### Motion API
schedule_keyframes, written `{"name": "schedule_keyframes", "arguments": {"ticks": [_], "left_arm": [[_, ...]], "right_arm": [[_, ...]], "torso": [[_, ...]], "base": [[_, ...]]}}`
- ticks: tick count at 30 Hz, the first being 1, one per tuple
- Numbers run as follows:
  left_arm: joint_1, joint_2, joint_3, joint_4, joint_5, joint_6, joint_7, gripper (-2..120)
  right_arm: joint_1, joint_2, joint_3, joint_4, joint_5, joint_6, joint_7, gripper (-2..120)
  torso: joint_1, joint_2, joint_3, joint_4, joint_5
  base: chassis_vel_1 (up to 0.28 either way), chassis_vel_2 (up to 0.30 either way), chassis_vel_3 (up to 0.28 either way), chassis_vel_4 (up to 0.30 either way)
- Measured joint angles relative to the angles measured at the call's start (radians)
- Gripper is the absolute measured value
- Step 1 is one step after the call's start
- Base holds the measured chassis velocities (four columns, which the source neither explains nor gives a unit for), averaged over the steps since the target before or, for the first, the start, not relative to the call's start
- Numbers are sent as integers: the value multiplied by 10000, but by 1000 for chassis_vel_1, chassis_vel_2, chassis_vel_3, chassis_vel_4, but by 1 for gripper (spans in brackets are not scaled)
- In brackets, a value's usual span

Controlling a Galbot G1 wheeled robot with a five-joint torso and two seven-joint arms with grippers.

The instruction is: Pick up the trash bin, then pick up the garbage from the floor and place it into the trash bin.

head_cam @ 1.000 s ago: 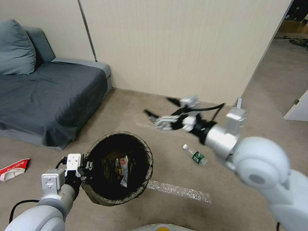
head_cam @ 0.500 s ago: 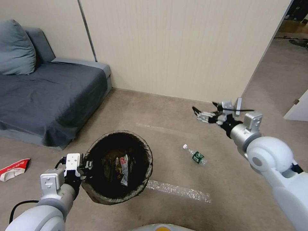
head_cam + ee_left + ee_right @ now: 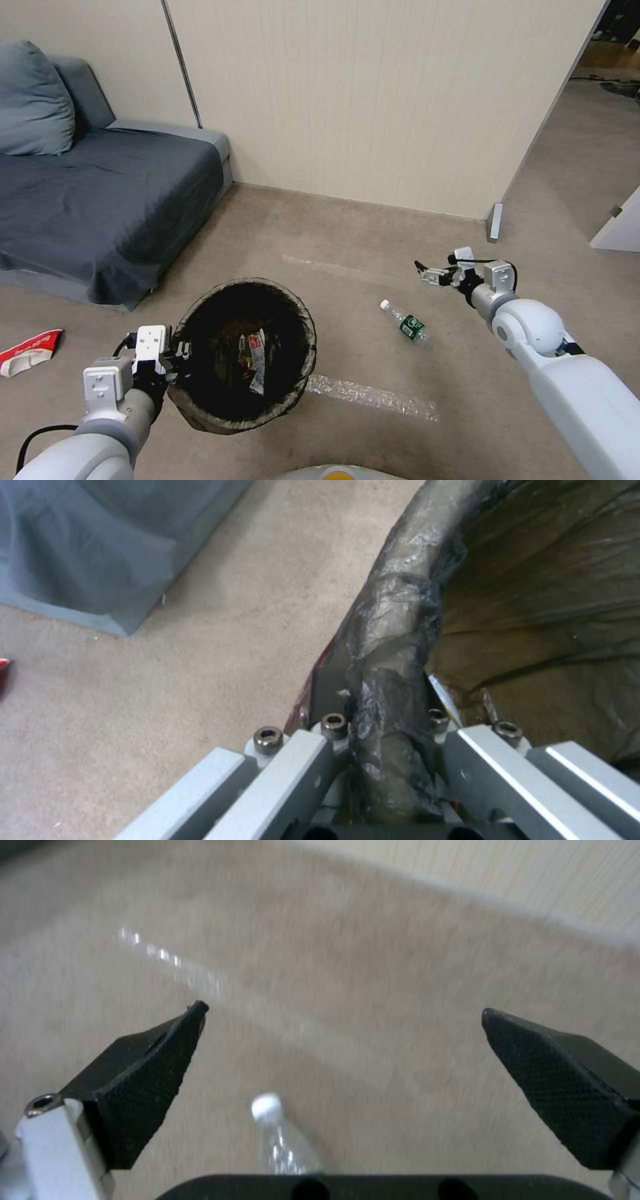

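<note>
Gripping the trash bin (image 3: pixel 200 413) rim, left gripper (image 3: pixel 383 740) — right gripper (image 3: pixel 340 1040) spread wide above bottle (image 3: pixel 405 323).

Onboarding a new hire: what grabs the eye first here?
The bin, held at its lined rim by the left tool low on the left, with wrappers inside. The bottle lies on the floor to its right, and the right tool hangs open just beyond it.

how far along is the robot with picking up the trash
Done: left gripper holds the round bag-lined trash bin by its rim, wrappers inside. In hand: open right gripper hovers beyond the clear green-labelled bottle. Left: that bottle and the red-white wrapper by the sofa.
</note>
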Motion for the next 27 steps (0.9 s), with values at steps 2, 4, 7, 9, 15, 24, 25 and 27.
{"name": "schedule_keyframes", "arguments": {"ticks": [2,4,7,9,15,24,25,27], "left_arm": [[54,-23,16,0,23,0,-3,1],[91,-37,16,0,36,0,-8,1],[143,-43,-11,0,44,0,-14,1],[182,-51,-36,0,52,0,-28,1],[309,-152,-27,0,134,0,-37,1],[390,-122,-44,0,189,0,-33,1],[390,-122,-44,0,189,0,-33,1],[394,-111,-28,0,213,0,-20,1]], "right_arm": [[180,146,-164,-617,-243,20,-164,100],[326,283,-270,-1085,-416,74,-217,100],[545,458,-408,-1755,-684,236,-404,100],[707,587,-522,-2214,-873,389,-602,100],[1031,943,-709,-3306,-1418,888,-970,100],[1369,1777,-838,-5007,-2749,1743,-1244,100],[1369,1777,-838,-5007,-2749,1743,-1244,100],[1440,2004,-838,-5430,-3164,2011,-1317,100]], "torso": [[0,0,0,-1,1],[0,0,0,-1,0],[0,0,0,0,2],[0,0,0,0,0],[0,0,0,0,0],[0,0,0,1,1],[0,0,0,1,1],[0,0,0,0,0]], "base": [[0,0,0,0],[0,0,0,0],[0,0,0,0],[0,0,0,0],[0,0,0,0],[0,0,0,0],[0,0,0,0],[0,0,0,0]]}}
